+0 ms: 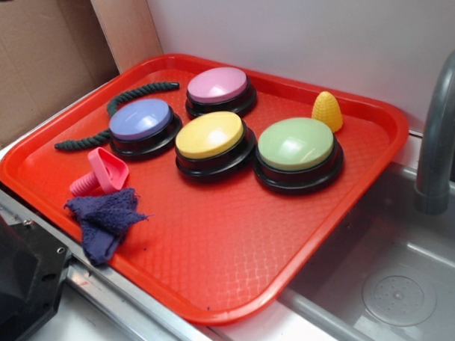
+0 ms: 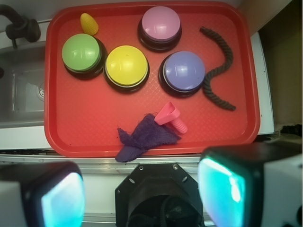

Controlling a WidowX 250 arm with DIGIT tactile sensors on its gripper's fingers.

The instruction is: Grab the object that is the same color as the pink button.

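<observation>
Pink bolt (image 2: 171, 117) lies at lower centre, touching the blue cloth (image 2: 144, 137).
Gripper (image 2: 137, 194) spread wide, holding nothing.

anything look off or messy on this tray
Mostly tidy. The pink bolt lies tipped on its side against the crumpled blue cloth, which droops over the red tray's near rim. A dark rope lies loosely curled beside the purple-blue button. Nothing looks spilled or broken.

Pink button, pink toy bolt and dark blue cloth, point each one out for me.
pink button (image 2: 161, 22), wrist view, centre of its domed top.
pink toy bolt (image 1: 108, 169), exterior view, on its flat head.
dark blue cloth (image 1: 106, 217), exterior view, middle of the crumpled fabric.
</observation>
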